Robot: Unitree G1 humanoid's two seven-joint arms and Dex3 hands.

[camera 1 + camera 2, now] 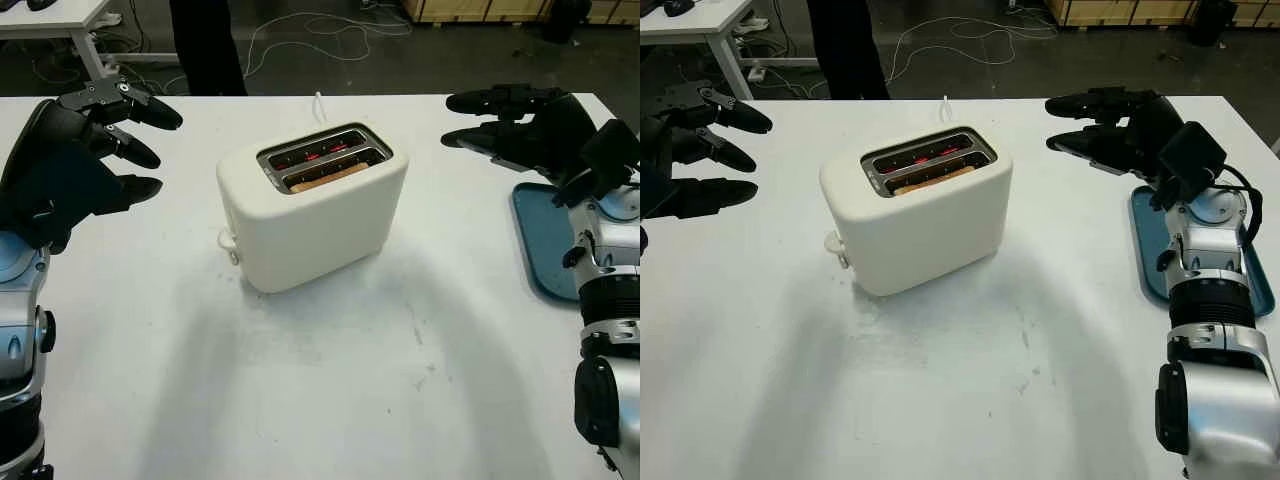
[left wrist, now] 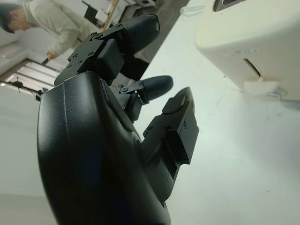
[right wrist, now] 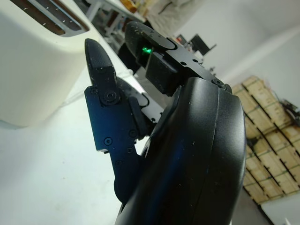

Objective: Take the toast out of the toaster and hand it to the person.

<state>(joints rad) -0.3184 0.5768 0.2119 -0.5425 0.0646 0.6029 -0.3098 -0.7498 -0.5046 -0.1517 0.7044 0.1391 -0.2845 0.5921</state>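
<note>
On your white table (image 1: 330,400) the cream toaster (image 1: 310,215) sits centre; the toast (image 1: 328,178) is still down in its near slot. Your left hand (image 1: 70,160) hovers at nine o'clock, released; your right hand (image 1: 520,125) at two o'clock, released.

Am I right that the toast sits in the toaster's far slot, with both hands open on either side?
Not quite: in the left eye view the toast sits in the toaster's near slot; the far slot glows red. The left hand and right hand are open on either side.
</note>
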